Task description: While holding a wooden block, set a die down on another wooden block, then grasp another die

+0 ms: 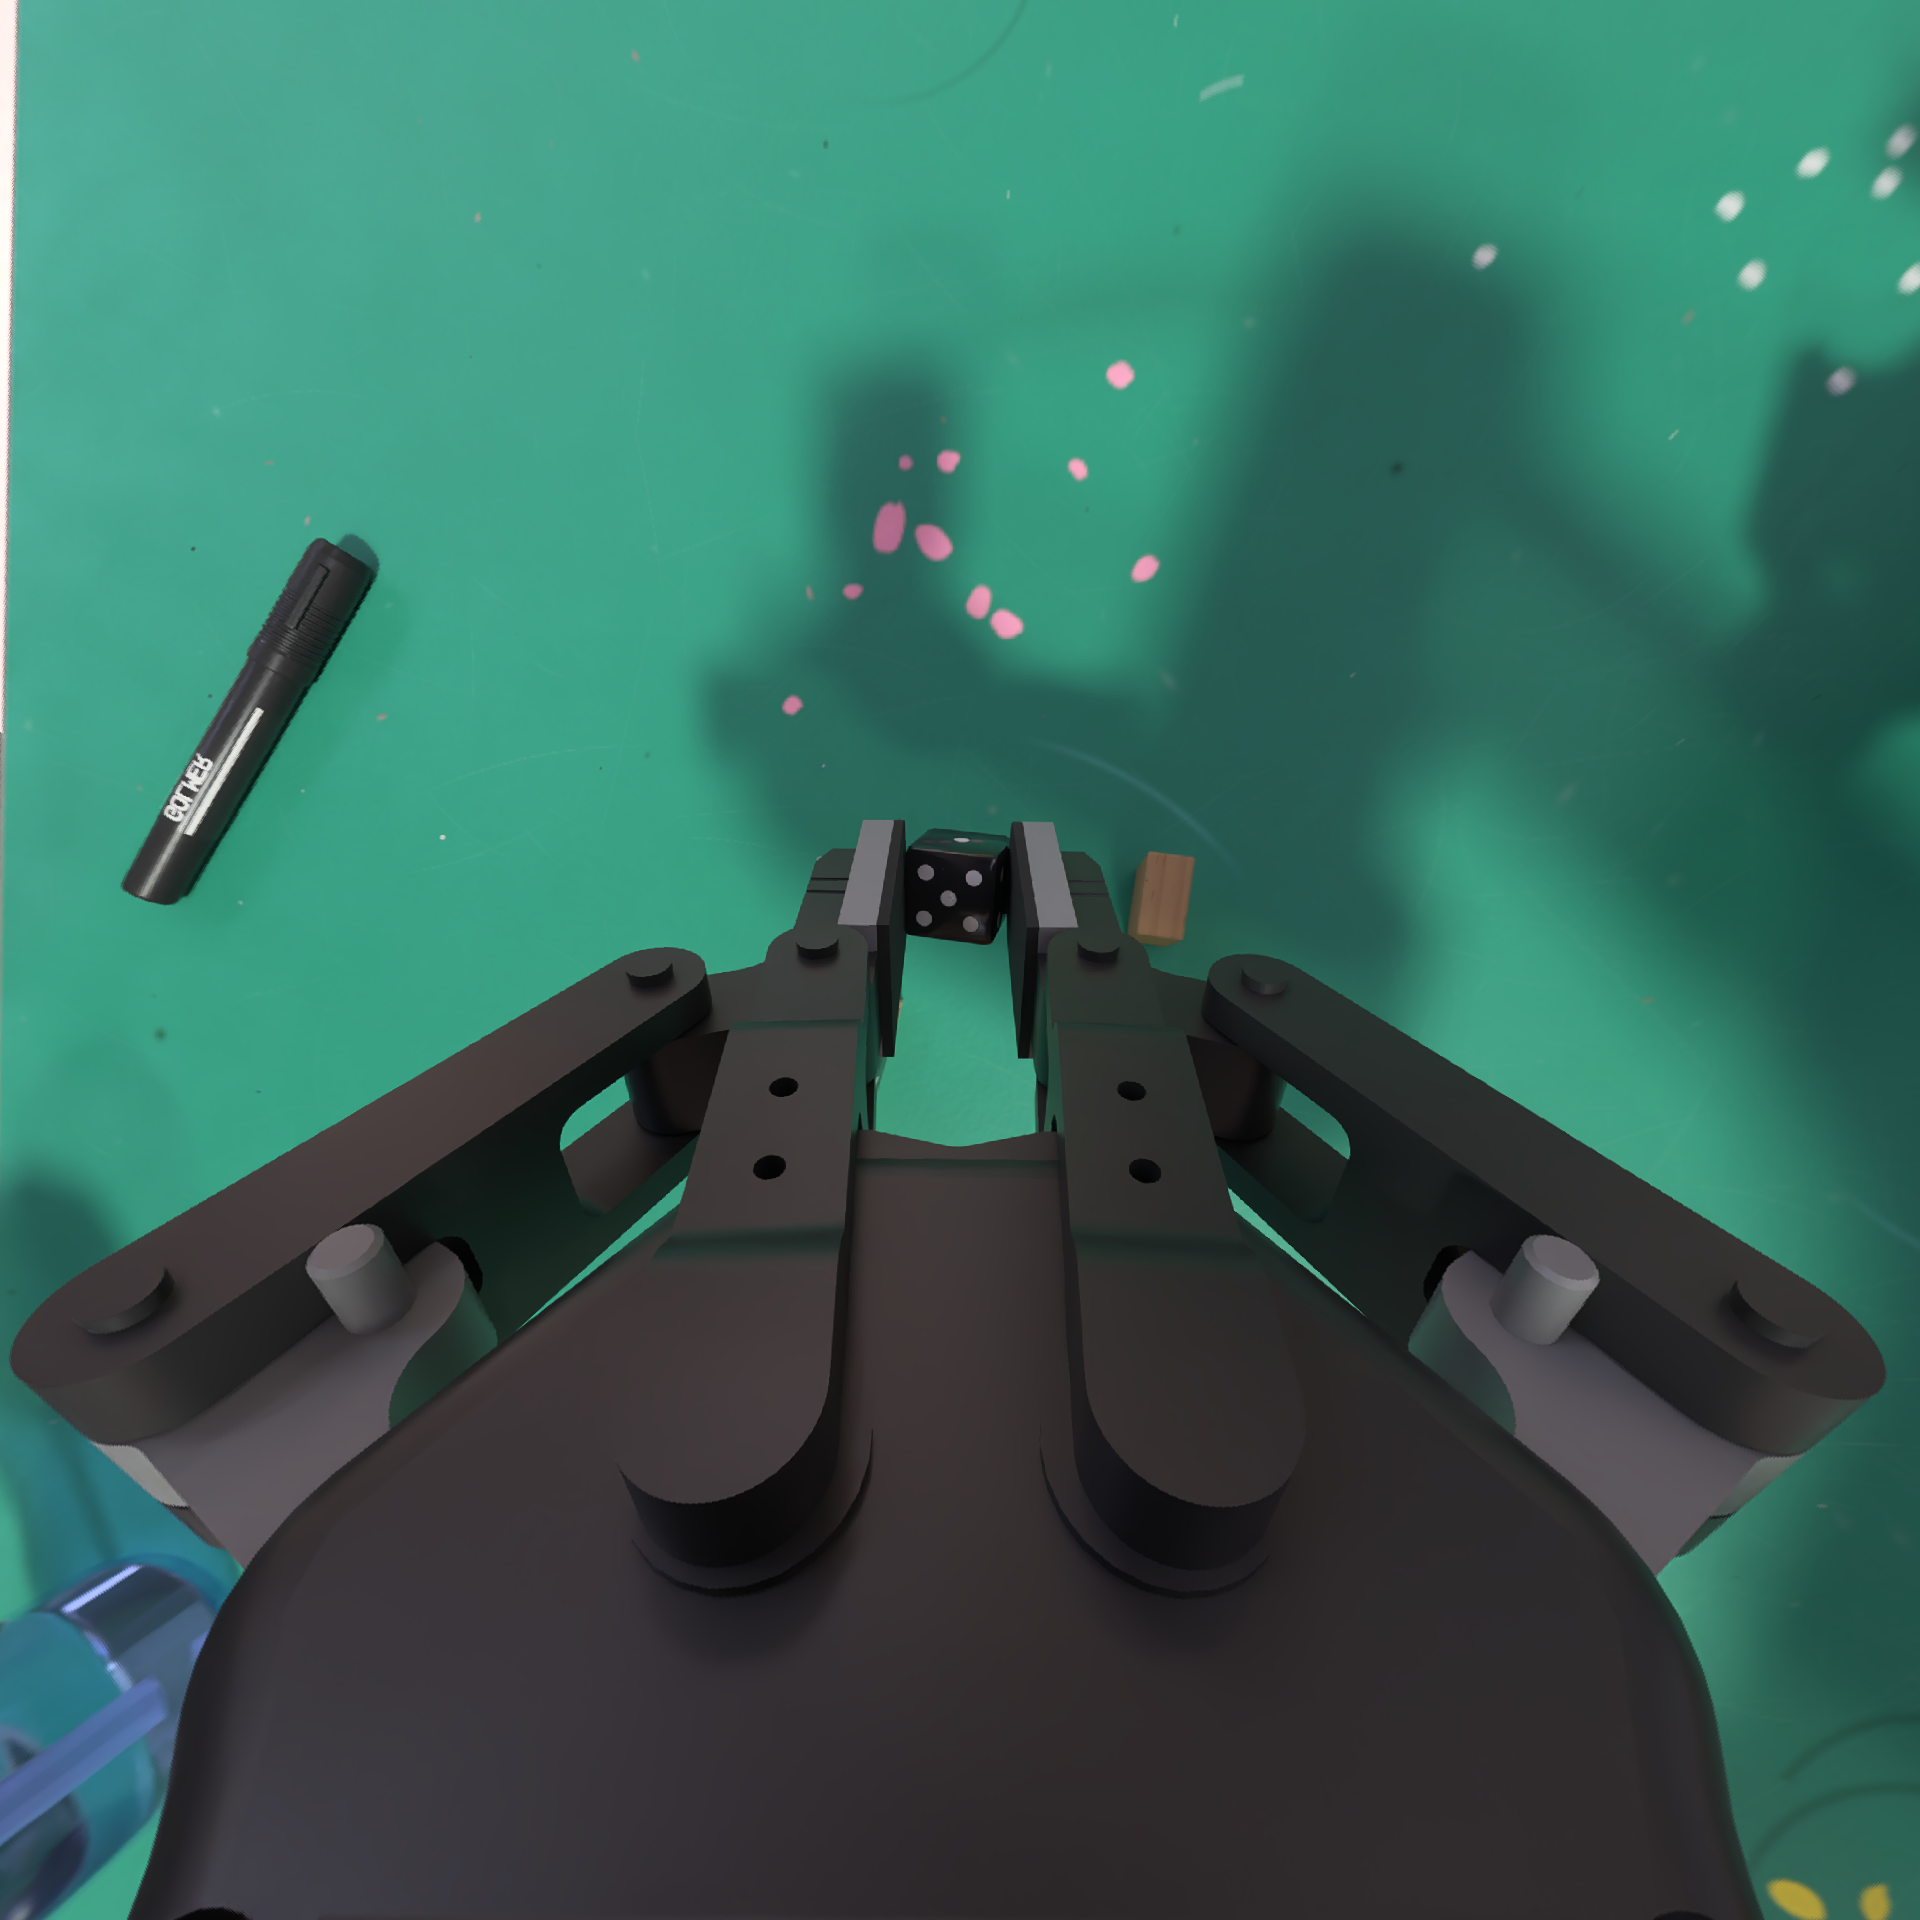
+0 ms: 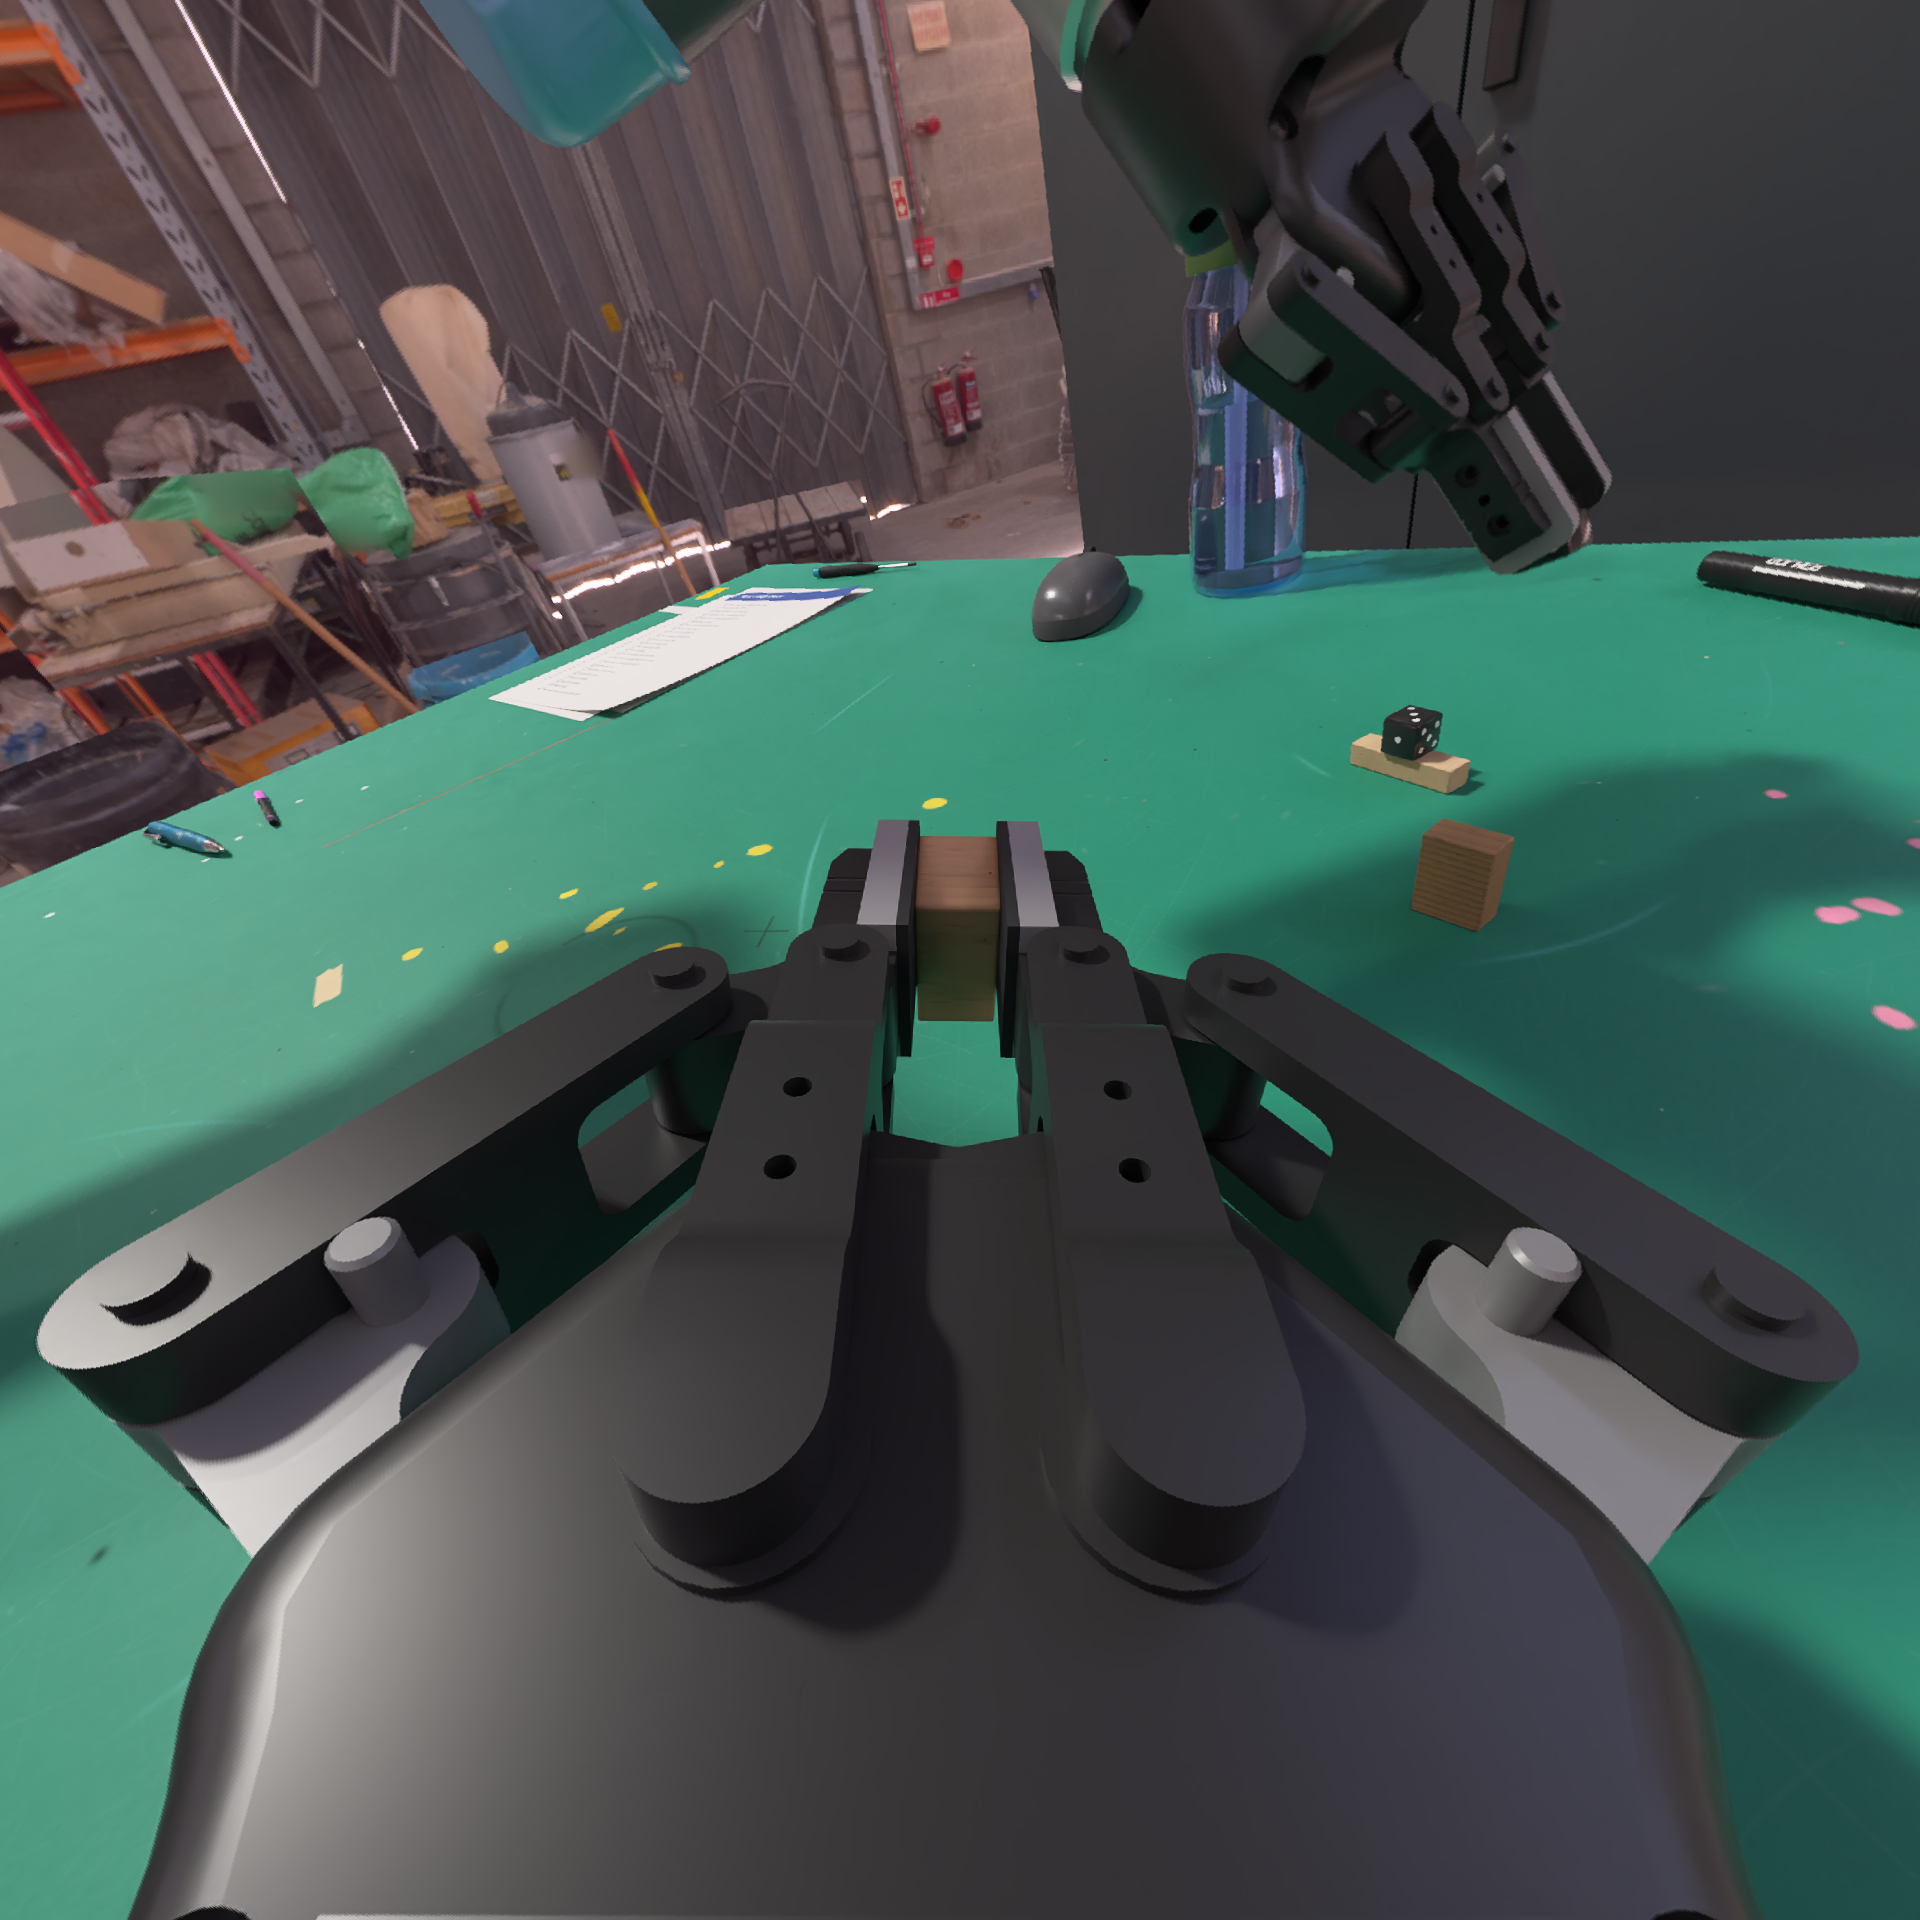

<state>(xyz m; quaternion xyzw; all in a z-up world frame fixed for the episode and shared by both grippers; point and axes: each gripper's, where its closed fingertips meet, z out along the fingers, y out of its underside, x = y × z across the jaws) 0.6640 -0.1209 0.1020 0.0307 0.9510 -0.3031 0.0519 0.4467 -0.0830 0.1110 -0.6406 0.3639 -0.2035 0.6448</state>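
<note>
My left gripper [image 1: 955, 868] is shut on a black die [image 1: 951, 894] with white pips and holds it above the green mat [image 1: 520, 364]. A small brown wooden block [image 1: 1162, 896] lies on the mat below, just right of the fingers. My right gripper [image 2: 958, 868] is shut on a light wooden block [image 2: 956, 935], low over the mat. In the right wrist view a second black die [image 2: 1411, 730] rests on a flat pale wooden block [image 2: 1439, 774]. A brown wooden cube [image 2: 1461, 873] stands nearer. The left gripper [image 2: 1548, 535] hangs above the far right.
A black marker [image 1: 249, 717] lies at the left in the left wrist view, at the far right in the right wrist view [image 2: 1813, 584]. A blue bottle [image 2: 1242, 468], a grey mouse [image 2: 1078, 594], papers [image 2: 675, 649] and pens [image 2: 187, 837] sit at the far side. The mat's left edge [image 1: 8, 416] is close.
</note>
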